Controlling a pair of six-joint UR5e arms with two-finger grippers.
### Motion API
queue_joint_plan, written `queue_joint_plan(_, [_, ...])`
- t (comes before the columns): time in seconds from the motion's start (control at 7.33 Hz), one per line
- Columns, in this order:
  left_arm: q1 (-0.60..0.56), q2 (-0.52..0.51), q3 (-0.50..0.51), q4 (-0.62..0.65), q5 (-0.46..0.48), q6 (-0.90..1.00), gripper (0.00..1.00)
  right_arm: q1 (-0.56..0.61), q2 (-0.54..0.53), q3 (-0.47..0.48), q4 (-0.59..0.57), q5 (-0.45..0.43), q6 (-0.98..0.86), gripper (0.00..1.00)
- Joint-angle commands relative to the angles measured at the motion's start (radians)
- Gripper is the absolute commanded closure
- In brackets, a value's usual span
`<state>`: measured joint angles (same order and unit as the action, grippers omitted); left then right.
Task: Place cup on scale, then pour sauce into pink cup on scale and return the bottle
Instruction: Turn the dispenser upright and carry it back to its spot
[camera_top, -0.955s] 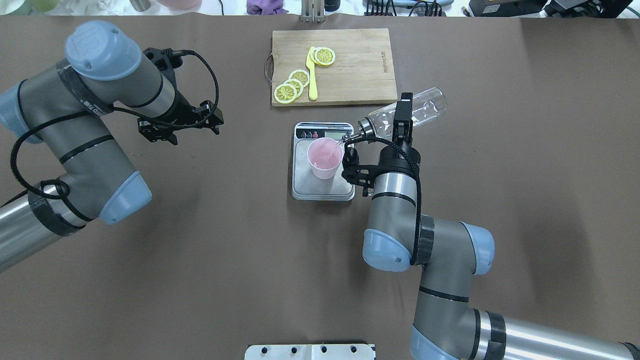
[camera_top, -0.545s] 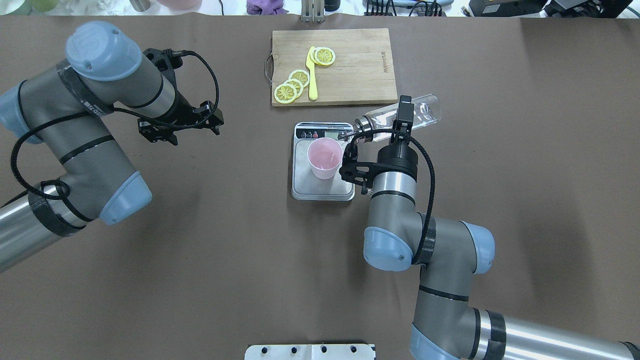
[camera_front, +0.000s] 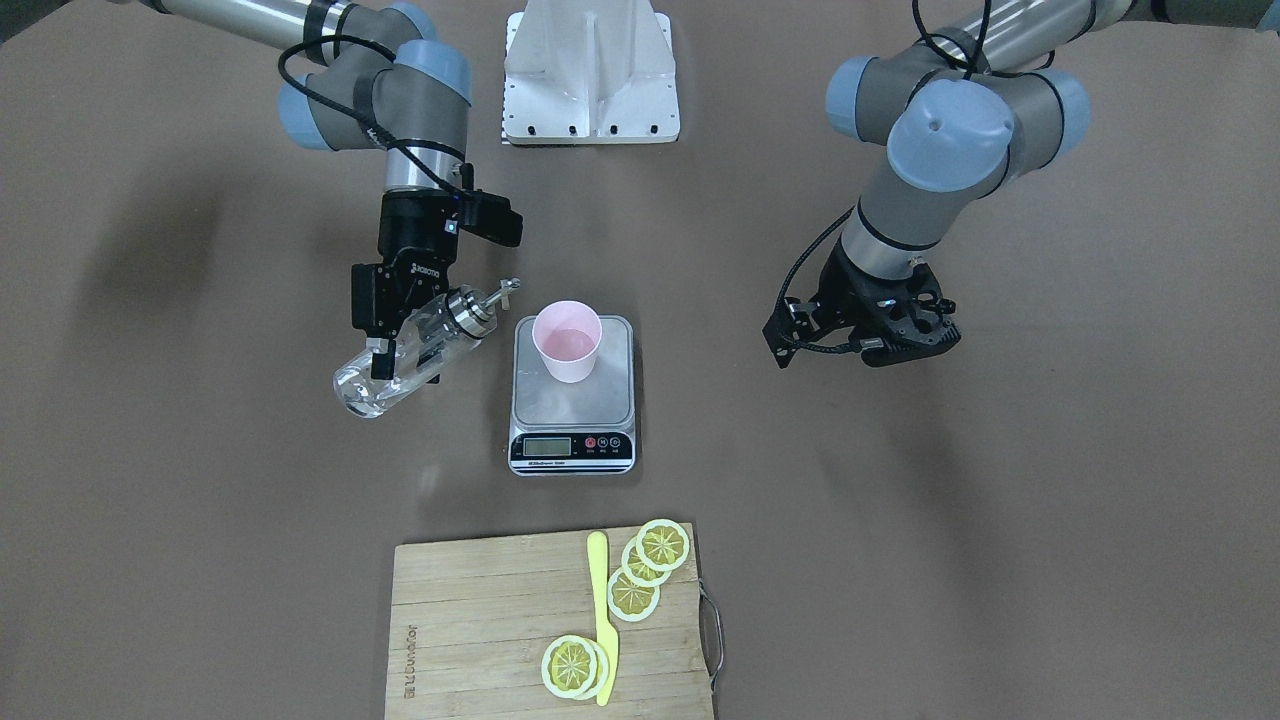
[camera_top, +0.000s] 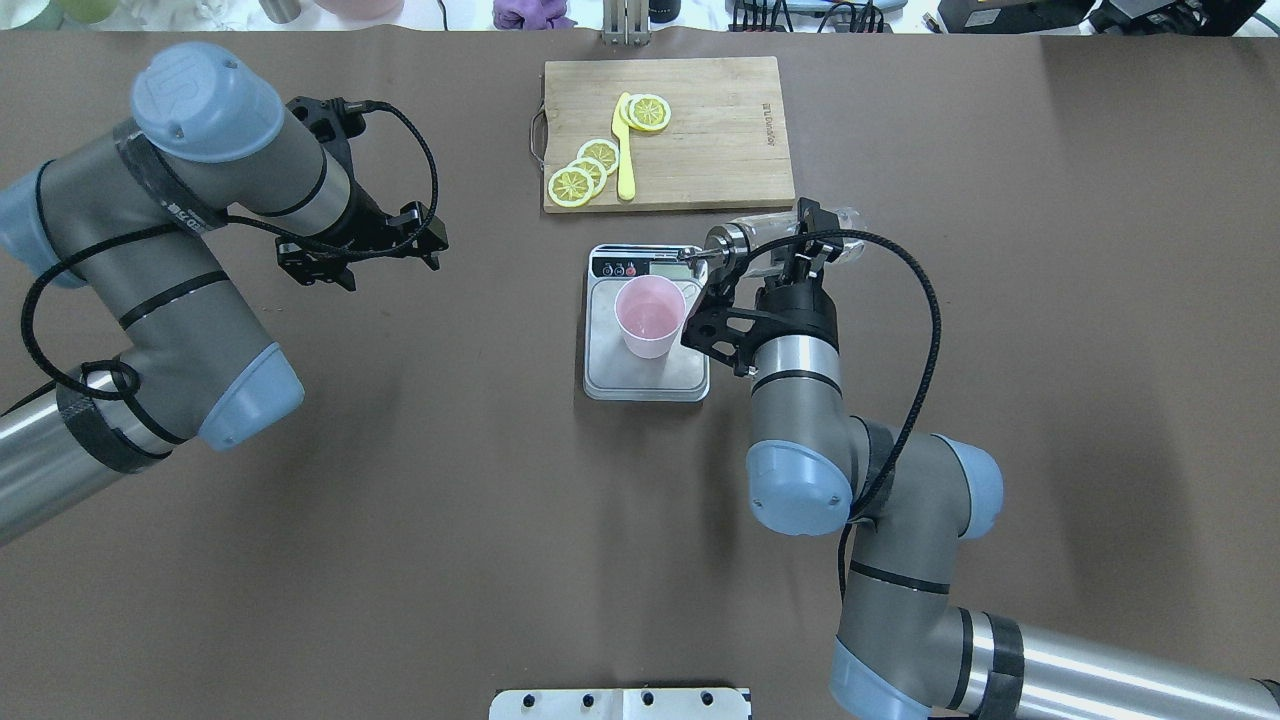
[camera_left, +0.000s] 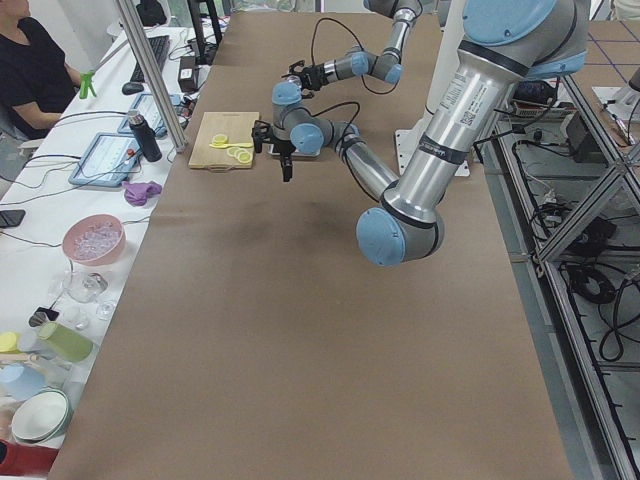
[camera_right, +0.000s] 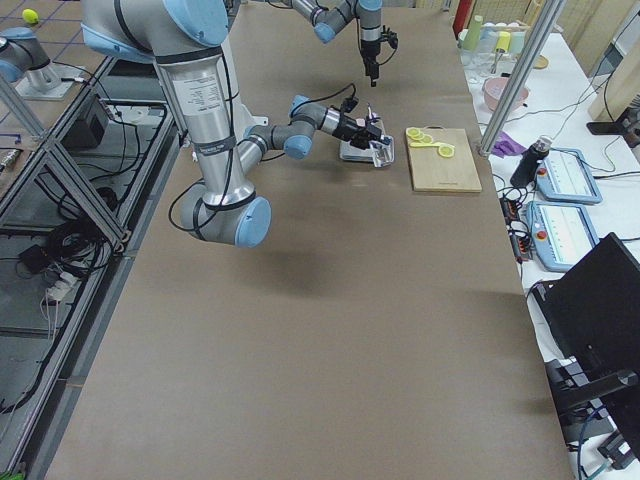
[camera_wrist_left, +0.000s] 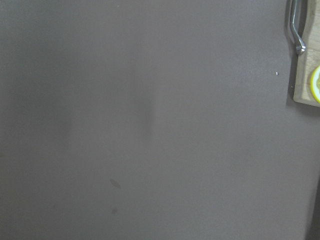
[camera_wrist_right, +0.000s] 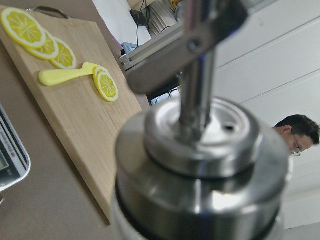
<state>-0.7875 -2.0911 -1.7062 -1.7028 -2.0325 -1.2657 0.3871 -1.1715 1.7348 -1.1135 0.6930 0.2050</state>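
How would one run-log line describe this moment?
right hand: holding bottle, tilted | spout: beside cup, not over it | cup: upright on scale | left hand: empty, off to the side

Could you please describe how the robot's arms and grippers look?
The left arm and right arm are grey tubes with pale blue joint caps and black bands. Black cables run to the black left gripper and right gripper, which bears white lettering.

R gripper (camera_front: 393, 352) clamped, wrist rolled; L gripper (camera_front: 868, 338) hovers, pointing down.
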Motion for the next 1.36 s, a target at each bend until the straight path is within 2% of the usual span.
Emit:
queue_joint_plan(0.0, [0.001, -0.004, -0.003, 0.002, 0.000, -0.006, 0.02, 0.071, -0.112, 0.072, 0.120, 0.135, 0.127, 1.00])
queue_joint_plan(0.41, [0.001, -0.012, -0.009, 0.003, 0.002, -0.012, 0.02, 0.153, -0.209, 0.062, 0.253, 0.305, 0.466, 1.00])
queue_joint_plan(0.55, [0.001, -0.013, -0.009, 0.003, 0.002, -0.015, 0.02, 0.170, -0.211, 0.042, 0.286, 0.318, 0.477, 1.00])
queue_joint_plan(0.68, [0.002, -0.014, -0.009, 0.003, 0.002, -0.024, 0.02, 0.209, -0.212, 0.034, 0.297, 0.394, 0.588, 1.00])
queue_joint_plan(0.95, [0.004, -0.014, -0.007, 0.005, 0.002, -0.026, 0.02, 0.265, -0.208, 0.013, 0.297, 0.499, 0.672, 1.00])
queue_joint_plan(1.23, [0.004, -0.014, -0.004, 0.003, 0.002, -0.023, 0.02, 0.268, -0.205, -0.049, 0.299, 0.527, 0.711, 1.00])
